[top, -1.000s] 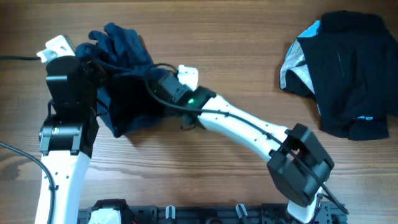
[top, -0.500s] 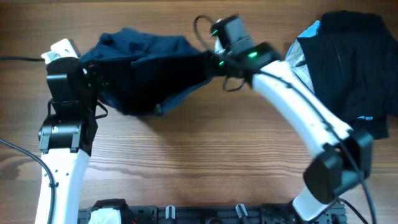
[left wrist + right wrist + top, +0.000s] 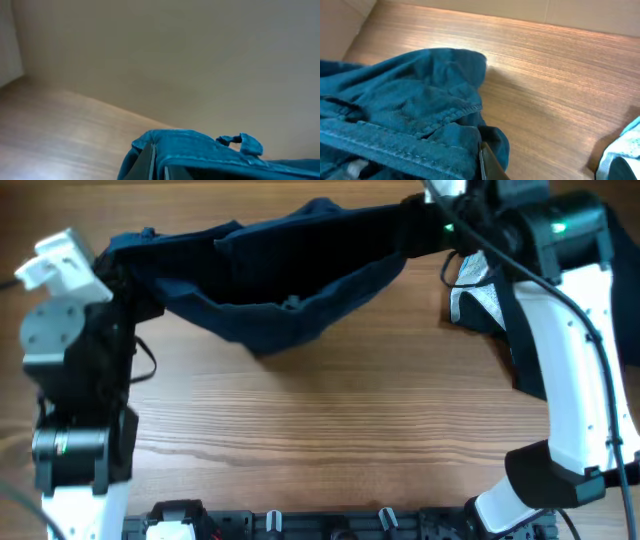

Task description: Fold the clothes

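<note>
A dark blue denim garment hangs stretched in the air between my two grippers, sagging in the middle above the table. My left gripper is shut on its left end; the waistband with a belt loop shows in the left wrist view. My right gripper is shut on its right end; the cloth fills the right wrist view around one finger.
A pile of dark clothes with a grey and light blue piece lies at the right edge of the wooden table, partly under my right arm. Its edge shows in the right wrist view.
Both grippers have lifted and moved apart. The right gripper went far right and up with its end, so the bunched garment is now stretched out in the air.
</note>
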Controlling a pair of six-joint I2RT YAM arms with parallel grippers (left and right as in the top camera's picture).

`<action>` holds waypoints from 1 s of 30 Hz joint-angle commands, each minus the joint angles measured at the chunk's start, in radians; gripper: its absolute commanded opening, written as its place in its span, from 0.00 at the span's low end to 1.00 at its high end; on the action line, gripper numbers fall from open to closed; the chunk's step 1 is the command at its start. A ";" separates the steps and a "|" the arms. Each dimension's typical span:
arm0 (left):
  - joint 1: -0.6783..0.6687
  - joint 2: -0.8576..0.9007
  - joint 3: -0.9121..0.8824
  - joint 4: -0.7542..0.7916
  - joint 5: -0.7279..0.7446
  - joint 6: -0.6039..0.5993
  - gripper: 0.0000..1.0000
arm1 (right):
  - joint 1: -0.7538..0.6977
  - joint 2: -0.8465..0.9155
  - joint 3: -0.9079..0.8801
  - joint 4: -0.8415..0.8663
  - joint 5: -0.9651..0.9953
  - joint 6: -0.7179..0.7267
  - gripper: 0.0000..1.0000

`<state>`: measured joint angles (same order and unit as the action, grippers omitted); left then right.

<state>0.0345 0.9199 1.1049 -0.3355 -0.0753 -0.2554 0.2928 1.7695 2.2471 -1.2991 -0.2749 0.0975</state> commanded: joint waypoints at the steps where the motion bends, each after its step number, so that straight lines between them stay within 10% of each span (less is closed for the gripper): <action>1: 0.053 -0.101 0.031 -0.012 -0.205 -0.011 0.04 | -0.149 -0.040 0.062 -0.030 0.206 0.003 0.04; 18: 0.053 -0.148 0.034 0.205 -0.123 -0.119 0.04 | -0.289 -0.188 0.091 0.015 0.252 -0.012 0.04; 30: 0.053 0.233 0.034 0.288 0.019 -0.120 0.04 | -0.288 0.016 0.090 0.135 0.207 -0.019 0.04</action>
<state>0.0242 1.0870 1.1183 -0.1314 0.1646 -0.3504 0.1066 1.7466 2.3211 -1.2549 -0.2768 0.0731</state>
